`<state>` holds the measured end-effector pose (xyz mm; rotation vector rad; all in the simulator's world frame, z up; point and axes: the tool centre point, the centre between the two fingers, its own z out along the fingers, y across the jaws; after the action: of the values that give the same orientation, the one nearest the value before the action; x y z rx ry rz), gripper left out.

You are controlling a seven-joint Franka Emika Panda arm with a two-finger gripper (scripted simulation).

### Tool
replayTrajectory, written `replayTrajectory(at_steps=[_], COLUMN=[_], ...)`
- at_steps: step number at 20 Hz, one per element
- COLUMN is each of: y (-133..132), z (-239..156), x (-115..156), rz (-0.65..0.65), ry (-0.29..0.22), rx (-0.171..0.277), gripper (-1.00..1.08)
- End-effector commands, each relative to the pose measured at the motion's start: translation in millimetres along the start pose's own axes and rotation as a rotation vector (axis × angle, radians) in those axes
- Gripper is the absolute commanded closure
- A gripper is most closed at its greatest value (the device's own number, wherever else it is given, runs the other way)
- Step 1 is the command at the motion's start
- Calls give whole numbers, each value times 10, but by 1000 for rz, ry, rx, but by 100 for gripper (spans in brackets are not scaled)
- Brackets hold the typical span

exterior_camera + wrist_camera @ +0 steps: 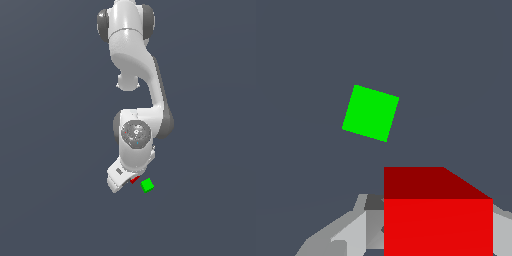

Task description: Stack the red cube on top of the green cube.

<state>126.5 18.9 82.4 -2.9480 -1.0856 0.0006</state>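
Holding the red cube (133, 179) in the hand (125, 180), fingers (351, 235) closed on both sides of it. Only a small red bit peeking out from under the white hand in the exterior view; big and close in the wrist view, filling the space between the grey fingers. Seems lifted off the bench (50, 200), though hard to tell how high.

Just beside it, at about 4 o'clock from the red cube in the exterior view: the green cube (147, 185). Close, but not touching. Sitting flat on the bench, turned a little, corners not lined up with the red one.

Next, probably: bring the red cube right over the green one. Best to go slow. Keep red high enough so it does not bump green and push it away. Twist the hand a bit so the sides match. Get red in the middle of green first, then go straight down. Let go only when red rests on green.
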Motion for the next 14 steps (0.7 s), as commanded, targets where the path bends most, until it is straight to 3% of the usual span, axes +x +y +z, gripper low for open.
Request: replayTrajectory(at_steps=[1, 7, 14], y=[-105, -251, -315], z=[67, 173, 221], x=[181, 450, 580], rz=[0, 1, 1], ry=[1, 0, 0], rx=[-1, 0, 0], gripper=[108, 108, 108])
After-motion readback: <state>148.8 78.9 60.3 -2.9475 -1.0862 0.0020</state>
